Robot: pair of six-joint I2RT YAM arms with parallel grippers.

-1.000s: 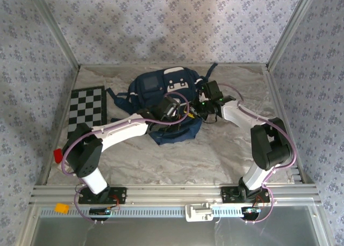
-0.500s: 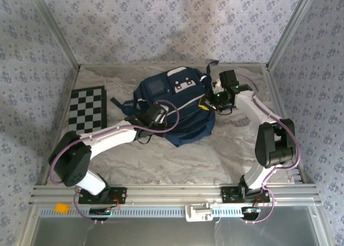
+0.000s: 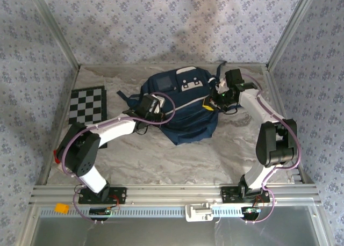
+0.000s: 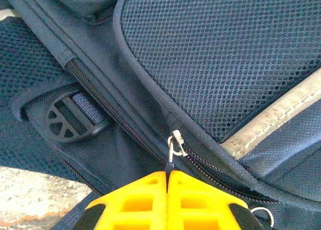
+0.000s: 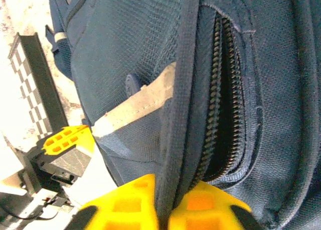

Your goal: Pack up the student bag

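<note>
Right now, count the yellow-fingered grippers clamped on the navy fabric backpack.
2. The left gripper pinches a metal zipper pull on the navy fabric backpack at its left side; the right gripper clamps a seam beside an open zipper on its right.

Far centre on table (image 3: 161, 160): student bag (image 3: 185, 103). Left of it, apart: checkerboard (image 3: 87, 105). Against bag's left side, left gripper (image 3: 152, 103); against right side, right gripper (image 3: 214, 100).

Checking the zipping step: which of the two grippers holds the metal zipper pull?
The left gripper: it is shut on the zipper pull of the student bag. The right gripper instead clamps a fabric edge beside an open zipper.
</note>
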